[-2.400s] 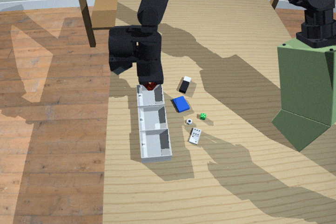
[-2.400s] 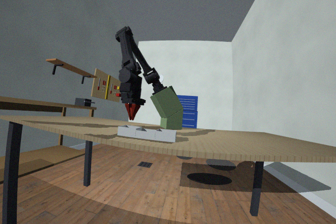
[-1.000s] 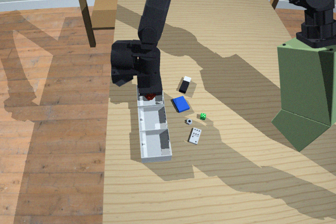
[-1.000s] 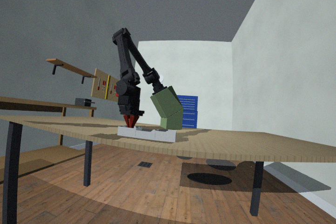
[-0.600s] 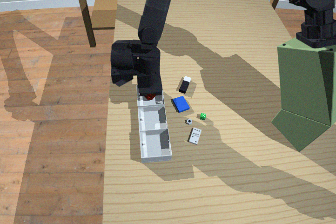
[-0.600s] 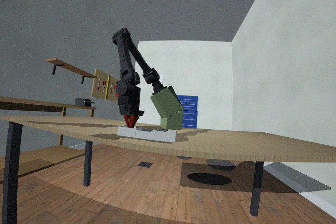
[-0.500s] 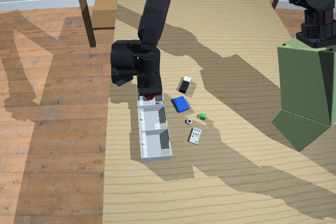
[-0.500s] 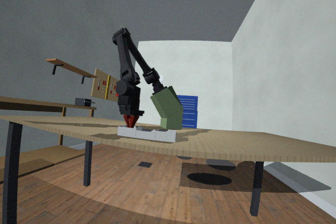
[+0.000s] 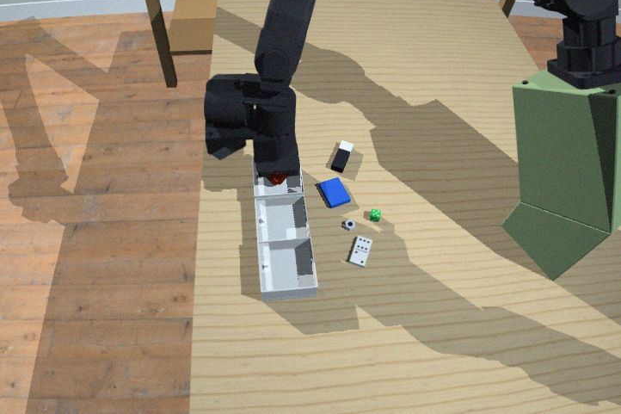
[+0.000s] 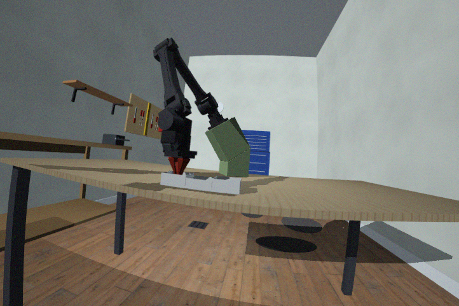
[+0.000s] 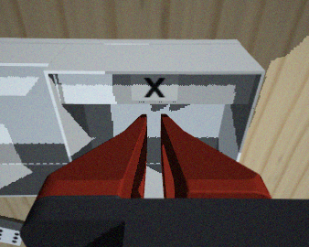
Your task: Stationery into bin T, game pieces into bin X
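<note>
My gripper [image 9: 276, 180] [image 10: 178, 172] [image 11: 154, 123] is shut with only a narrow gap and nothing between its red fingers. Its tips point down inside the bin marked X [image 9: 255, 189] [image 10: 172, 179] [image 11: 196, 59], below the rim. In the wrist view no thing shows in this bin; the fingers hide part of it. A black eraser with a white end [image 9: 341, 157], a blue flat block [image 9: 334, 192], a green die [image 9: 375, 214], a small grey nut-like piece [image 9: 348, 225] and a white domino [image 9: 360, 250] [image 11: 5, 235] lie on the table, beside the bins.
The middle bin [image 9: 279, 198] [image 10: 198, 183] and the end bin [image 9: 290, 293] [image 10: 226, 186] join the X bin in one row; no thing shows inside them. Their marks are unreadable. The green pedestal [image 9: 562, 163] [image 10: 231, 142] carries the arm's base.
</note>
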{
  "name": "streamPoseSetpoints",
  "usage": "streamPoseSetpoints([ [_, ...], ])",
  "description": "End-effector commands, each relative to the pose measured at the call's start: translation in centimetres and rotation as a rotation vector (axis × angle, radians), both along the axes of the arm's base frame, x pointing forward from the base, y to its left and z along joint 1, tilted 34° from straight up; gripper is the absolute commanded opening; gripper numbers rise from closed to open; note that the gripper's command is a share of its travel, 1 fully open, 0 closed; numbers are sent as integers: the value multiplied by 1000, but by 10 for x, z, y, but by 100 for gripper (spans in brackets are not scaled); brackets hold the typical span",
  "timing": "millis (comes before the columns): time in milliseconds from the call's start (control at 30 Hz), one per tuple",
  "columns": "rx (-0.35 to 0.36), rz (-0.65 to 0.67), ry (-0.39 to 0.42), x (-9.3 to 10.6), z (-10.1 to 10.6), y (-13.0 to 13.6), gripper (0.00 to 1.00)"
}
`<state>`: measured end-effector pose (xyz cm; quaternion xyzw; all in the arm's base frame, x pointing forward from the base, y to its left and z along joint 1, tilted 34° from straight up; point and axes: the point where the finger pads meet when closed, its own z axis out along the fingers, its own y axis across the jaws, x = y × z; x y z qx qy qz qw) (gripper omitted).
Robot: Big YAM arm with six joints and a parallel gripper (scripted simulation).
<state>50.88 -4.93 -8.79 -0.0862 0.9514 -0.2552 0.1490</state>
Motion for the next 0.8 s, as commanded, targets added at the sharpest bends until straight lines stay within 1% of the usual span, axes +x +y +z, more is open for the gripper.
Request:
streamPoseSetpoints([
  [0, 3, 7, -25, 9, 7, 3, 8],
  [33, 4, 3, -39, 13, 11, 1, 8],
  [100, 4, 3, -39, 13, 11, 1, 8],
  [133, 5, 6, -44, 12, 19, 6, 8],
  [233, 5, 14, -27, 4, 18, 14, 8],
  [367, 5, 14, -34, 5, 25, 17, 8],
  [500, 5, 14, -28, 0, 27, 19, 8],
  [600, 5, 14, -32, 1, 32, 21, 8],
  [667, 5, 14, -32, 1, 32, 21, 8],
  [700, 6, 1, -32, 0, 33, 15, 8],
  [767, 5, 14, -26, -4, 33, 23, 8],
])
